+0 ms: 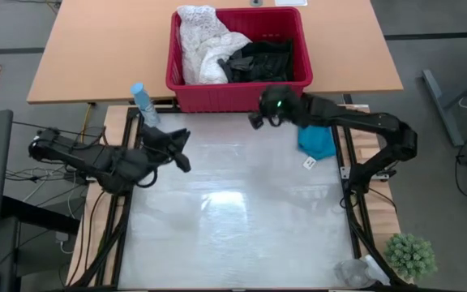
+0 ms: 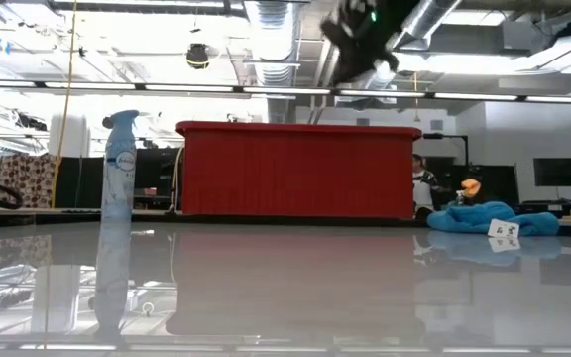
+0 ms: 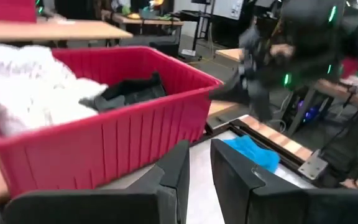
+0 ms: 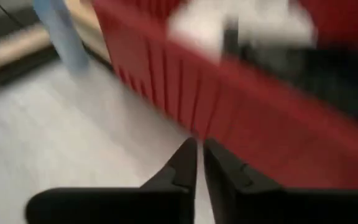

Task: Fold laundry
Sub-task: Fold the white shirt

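The laundry is in two places. A white lacy garment and black garments lie piled in the red basket at the table's far edge. A small teal garment lies crumpled on the table at the far right, also in the low view. My right gripper hangs high above the table just before the basket's front wall, left of the teal garment, fingers almost together and empty. My left gripper hovers at the far left, pointing toward the basket, a narrow gap between its fingers, empty.
A pale blue spray bottle stands at the table's far left corner, next to the basket. A small green plant and a clear plastic thing sit at the near right corner. The glossy white table top lies bare in its middle and near half.
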`<act>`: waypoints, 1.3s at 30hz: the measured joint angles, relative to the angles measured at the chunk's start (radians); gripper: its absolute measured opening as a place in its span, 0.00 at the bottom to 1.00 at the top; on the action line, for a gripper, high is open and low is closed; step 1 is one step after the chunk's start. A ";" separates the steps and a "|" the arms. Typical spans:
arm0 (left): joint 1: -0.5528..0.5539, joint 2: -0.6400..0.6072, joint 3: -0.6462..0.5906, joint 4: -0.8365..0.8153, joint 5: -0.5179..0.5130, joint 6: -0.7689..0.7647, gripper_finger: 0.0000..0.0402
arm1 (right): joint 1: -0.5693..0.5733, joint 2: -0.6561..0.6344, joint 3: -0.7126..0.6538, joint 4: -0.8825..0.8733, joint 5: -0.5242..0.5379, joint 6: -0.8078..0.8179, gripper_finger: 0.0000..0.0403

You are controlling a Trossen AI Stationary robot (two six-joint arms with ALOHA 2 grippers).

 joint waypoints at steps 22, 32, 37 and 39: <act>1.027 0.228 0.275 0.052 1.096 0.487 0.33 | -0.338 0.000 0.158 0.077 -0.003 -0.199 0.58; 1.179 0.701 0.782 -0.151 1.203 0.642 0.34 | -0.383 0.000 0.158 0.072 -0.003 -0.204 0.58; 1.212 0.930 1.083 -0.300 1.202 0.605 0.34 | -0.397 0.000 0.158 0.072 -0.003 -0.204 0.58; 1.227 1.016 1.193 -0.366 1.204 0.554 0.34 | -0.400 0.000 0.158 0.072 -0.003 -0.205 0.58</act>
